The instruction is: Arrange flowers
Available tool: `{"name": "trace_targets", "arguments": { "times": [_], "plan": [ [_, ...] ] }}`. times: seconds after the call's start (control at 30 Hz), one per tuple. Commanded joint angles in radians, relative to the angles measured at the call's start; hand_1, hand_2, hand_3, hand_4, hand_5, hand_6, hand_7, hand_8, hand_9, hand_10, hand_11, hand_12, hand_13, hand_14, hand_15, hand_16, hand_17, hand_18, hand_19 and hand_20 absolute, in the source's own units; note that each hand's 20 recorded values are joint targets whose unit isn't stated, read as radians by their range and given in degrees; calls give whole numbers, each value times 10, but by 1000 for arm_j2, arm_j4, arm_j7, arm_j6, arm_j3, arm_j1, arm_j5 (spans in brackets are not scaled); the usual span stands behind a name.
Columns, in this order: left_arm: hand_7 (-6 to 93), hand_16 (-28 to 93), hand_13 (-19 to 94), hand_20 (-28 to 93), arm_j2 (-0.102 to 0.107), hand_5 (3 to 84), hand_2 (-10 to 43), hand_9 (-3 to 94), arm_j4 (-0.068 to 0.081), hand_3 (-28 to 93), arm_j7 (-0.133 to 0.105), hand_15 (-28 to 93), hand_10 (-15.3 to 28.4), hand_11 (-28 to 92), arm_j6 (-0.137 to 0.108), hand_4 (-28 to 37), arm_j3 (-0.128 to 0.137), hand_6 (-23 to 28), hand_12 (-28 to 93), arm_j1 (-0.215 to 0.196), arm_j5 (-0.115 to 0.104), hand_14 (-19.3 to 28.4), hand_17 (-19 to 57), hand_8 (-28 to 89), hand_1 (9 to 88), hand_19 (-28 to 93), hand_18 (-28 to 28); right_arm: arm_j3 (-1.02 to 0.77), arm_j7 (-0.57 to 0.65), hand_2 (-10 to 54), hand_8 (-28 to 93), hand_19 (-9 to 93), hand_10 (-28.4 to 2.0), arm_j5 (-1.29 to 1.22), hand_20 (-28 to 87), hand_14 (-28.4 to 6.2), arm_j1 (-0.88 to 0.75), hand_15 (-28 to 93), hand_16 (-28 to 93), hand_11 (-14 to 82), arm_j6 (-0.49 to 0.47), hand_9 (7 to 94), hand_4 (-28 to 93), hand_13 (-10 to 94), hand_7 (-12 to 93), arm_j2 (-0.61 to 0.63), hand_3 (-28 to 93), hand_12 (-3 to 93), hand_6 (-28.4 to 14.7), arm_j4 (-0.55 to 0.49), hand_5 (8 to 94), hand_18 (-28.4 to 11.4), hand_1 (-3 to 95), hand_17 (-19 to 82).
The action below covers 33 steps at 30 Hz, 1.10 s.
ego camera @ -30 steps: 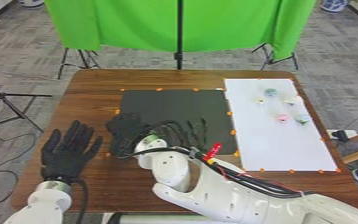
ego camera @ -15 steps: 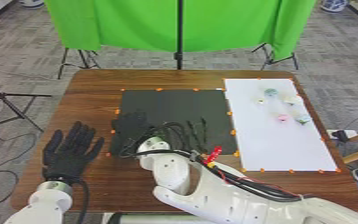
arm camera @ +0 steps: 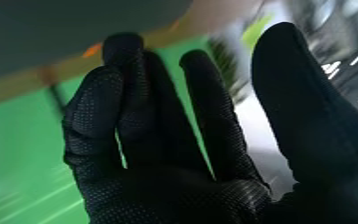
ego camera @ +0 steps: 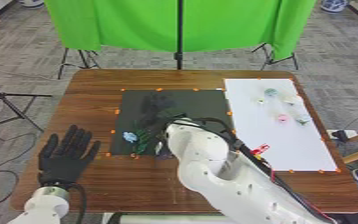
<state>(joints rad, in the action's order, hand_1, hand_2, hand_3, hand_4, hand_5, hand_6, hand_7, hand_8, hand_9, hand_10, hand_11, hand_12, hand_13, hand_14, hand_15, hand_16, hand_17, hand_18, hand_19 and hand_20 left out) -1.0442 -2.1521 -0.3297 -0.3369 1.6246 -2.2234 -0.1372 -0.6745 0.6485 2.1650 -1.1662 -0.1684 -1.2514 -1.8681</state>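
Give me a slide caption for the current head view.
Blue flower with green leaves on the dark mat, small blooms on the white board, left robot hand open beside them.

In the head view the right hand (ego camera: 160,109) blurs into the black mat (ego camera: 213,100), its outline hard to trace, and the right arm (ego camera: 202,160) hides the mat's five o'clock corner and runs out past the bottom edge at five o'clock, as the left arm (ego camera: 47,207) does at seven. The small flowers (ego camera: 282,118) at two o'clock are too tiny to identify. In the right wrist view, the bright shapes at two o'clock smear beyond recognition.
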Motion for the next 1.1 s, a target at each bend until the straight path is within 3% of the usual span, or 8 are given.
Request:
{"name": "trace_targets", "arguments": {
  "times": [0.03,0.1,0.23,0.57,0.77,0.83,1.03,1.1],
  "plan": [
    [210,-88,326,162,-20,460,181,419,-22,733,-30,486,148,325,13,-283,22,68,118,-60,-5,145,-48,-113,275,400,141,-369,-124,-95,-75,838,-268,22,335,-234,-100,544,138,103,-90,380,-215,324,104,275,730,176,-105,-5,482,-262,393,247],
    [210,-88,326,162,-23,460,182,419,-25,733,-31,487,148,325,11,-283,26,68,118,-68,-5,146,-48,-113,275,400,141,-443,-182,-95,-73,796,-268,123,327,-236,-151,512,127,95,-142,358,-217,283,102,332,736,177,-106,-11,462,-250,390,213],
    [207,-88,322,163,-27,447,181,413,-30,734,-44,484,148,322,3,-283,32,66,118,-74,-7,143,-48,-113,275,400,141,-544,-142,-95,-75,677,-250,142,299,-227,-238,387,128,73,-105,330,-230,215,112,414,756,179,-85,-9,434,-235,393,141],
    [220,-88,324,163,-28,441,181,413,-39,735,-68,490,146,329,-14,-283,38,66,119,-86,-31,142,-48,-115,275,401,141,-662,-141,-95,-91,725,-220,183,336,-201,-350,449,153,122,-187,383,-257,270,155,456,786,186,-69,79,450,-224,448,175],
    [221,-90,325,164,-33,443,181,413,-29,735,-60,492,146,331,-29,-283,25,67,117,-66,-34,144,-49,-118,275,402,141,-655,-173,-95,-102,755,-198,160,366,-182,-340,500,163,132,-223,387,-277,306,169,437,797,183,-53,104,439,-222,466,196],
    [223,-90,324,164,-32,434,179,401,-22,741,-62,493,143,334,-14,-283,24,66,118,-60,-47,144,-49,-117,273,403,140,-644,-160,-95,-105,760,-194,167,378,-176,-332,542,171,131,-235,387,-281,324,172,433,796,182,-51,110,438,-222,466,203],
    [225,-91,323,164,-32,429,175,395,-24,741,-51,494,143,338,-21,-283,30,66,118,-64,-29,145,-49,-118,276,403,141,-607,-133,-95,-116,800,-172,183,416,-152,-340,624,234,195,-190,501,-282,452,196,440,772,200,-34,131,504,-224,501,258],
    [224,-91,323,164,-39,429,175,394,-13,740,-31,494,144,339,0,-283,34,67,117,-67,-22,145,-49,-119,276,403,141,-605,-101,-95,-76,806,-148,174,423,-124,-345,582,332,216,-188,613,-280,534,211,440,729,279,-25,133,574,-224,529,285]
  ]
}}
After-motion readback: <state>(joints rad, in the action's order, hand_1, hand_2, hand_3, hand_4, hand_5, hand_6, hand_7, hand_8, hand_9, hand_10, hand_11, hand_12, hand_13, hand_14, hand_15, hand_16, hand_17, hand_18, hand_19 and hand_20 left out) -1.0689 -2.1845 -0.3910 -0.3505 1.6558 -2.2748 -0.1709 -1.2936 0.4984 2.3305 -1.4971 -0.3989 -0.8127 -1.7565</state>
